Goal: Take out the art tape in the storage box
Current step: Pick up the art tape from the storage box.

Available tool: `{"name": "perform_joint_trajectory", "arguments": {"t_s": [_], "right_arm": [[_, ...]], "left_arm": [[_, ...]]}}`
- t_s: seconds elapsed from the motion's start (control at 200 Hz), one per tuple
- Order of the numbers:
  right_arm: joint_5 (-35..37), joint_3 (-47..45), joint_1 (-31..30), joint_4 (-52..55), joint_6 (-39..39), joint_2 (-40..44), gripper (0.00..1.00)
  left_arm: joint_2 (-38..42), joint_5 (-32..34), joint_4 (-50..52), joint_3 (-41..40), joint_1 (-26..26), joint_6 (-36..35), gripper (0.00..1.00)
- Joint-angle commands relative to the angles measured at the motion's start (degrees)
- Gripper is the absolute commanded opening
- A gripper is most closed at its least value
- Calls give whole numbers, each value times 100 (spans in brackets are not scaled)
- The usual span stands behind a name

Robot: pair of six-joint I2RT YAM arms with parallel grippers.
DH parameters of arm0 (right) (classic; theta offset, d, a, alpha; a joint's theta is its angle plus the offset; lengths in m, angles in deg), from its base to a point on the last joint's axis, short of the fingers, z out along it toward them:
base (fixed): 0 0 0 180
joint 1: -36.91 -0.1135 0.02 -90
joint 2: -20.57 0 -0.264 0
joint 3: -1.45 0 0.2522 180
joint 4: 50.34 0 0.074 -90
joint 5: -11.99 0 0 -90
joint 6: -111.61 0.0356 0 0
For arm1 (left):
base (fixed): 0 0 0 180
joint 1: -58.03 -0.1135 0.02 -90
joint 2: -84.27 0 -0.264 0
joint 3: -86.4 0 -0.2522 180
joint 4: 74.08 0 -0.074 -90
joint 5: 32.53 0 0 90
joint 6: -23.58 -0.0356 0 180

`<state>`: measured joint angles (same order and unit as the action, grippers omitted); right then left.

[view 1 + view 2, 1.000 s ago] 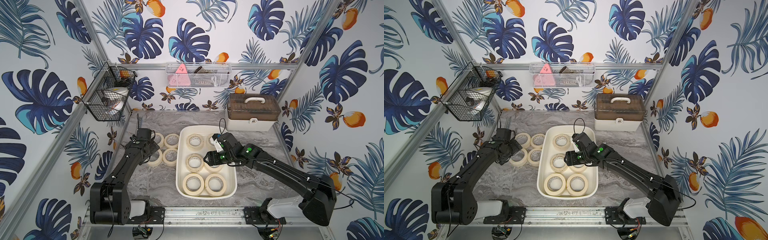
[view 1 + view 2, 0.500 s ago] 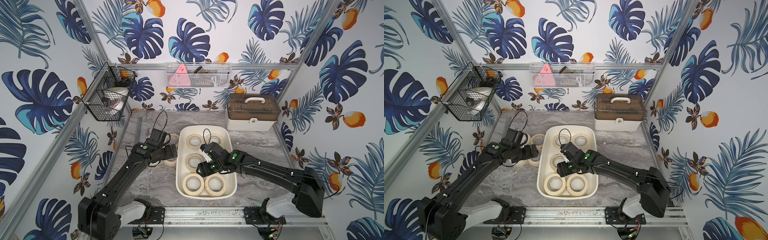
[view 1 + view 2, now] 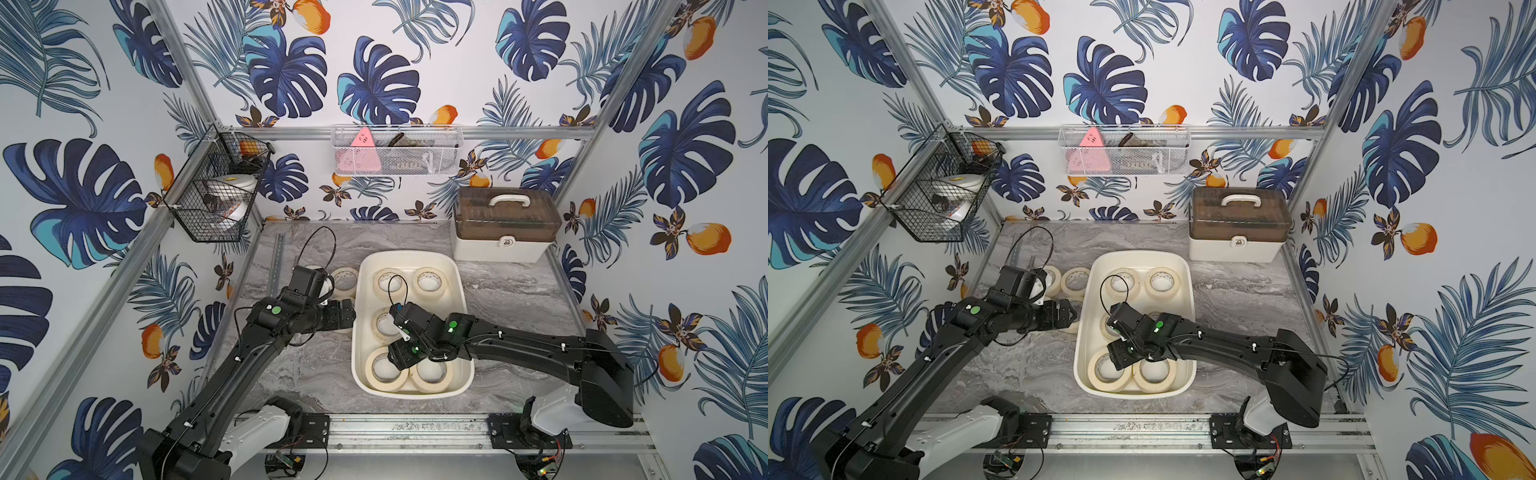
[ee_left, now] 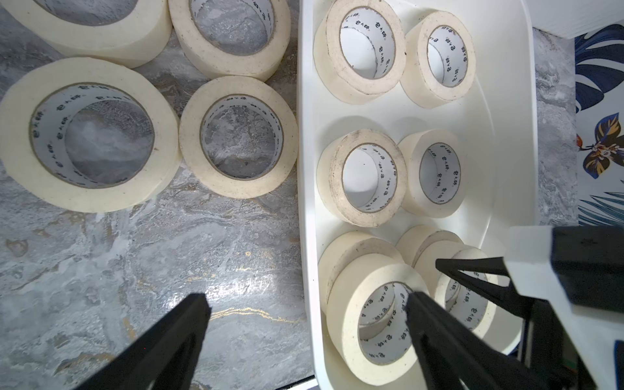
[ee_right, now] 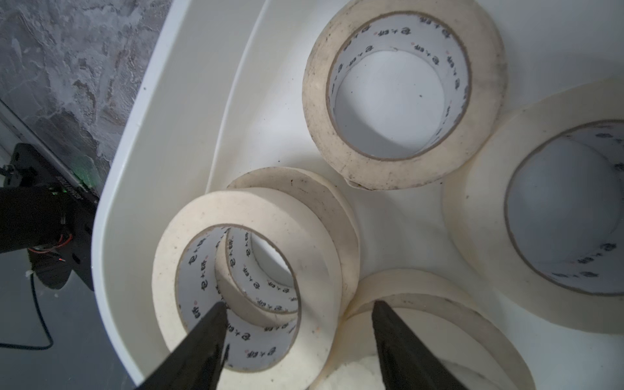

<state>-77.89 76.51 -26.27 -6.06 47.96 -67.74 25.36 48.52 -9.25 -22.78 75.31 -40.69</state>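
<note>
While the storage box (image 3: 464, 299) is set on the marble tabletop (image 3: 519, 299), most of the art tape (image 4: 363, 136) is seen inside it. Two rolls are laid at the box's far end, two in its middle, and stacked rolls at the end nearest the arm bases. Four more rolls (image 4: 189, 141) are laid flat on the tabletop just beside the box's left wall.

The right gripper (image 5: 299, 304) is lowered over the near end of the box, with its jaws held partly apart. One finger (image 5: 202, 334) is held above the hole of the top roll (image 5: 250, 207) of the near-left stack. The other is held above the neighbouring stack (image 5: 439, 314). A gap is seen between the outer finger and the roll, so nothing is pinched. That top roll is seated off-centre on the roll beneath it.

The left gripper (image 3: 349, 316) is held at the box's left rim, about midway along it, spread wide and empty. In the left wrist view one finger (image 4: 175, 334) is shown over the tabletop and the other over the box. Whether the rim is touched cannot be told.

A brown-lidded case (image 3: 505, 224) is stood beyond the box's far right corner, apart from it.
</note>
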Motion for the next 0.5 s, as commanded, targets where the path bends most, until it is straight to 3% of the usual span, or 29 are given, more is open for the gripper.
{"name": "perform_joint_trajectory", "arguments": {"t_s": [0.0, 0.495], "right_arm": [[281, -4, -105, -46, 63, -95, 69], [1271, 532, -492, 404, 15, -900, 35]], "left_arm": [[114, -160, -39, -43, 4, -142, 99], [287, -299, -20, -80, 3, -208, 99]]}}
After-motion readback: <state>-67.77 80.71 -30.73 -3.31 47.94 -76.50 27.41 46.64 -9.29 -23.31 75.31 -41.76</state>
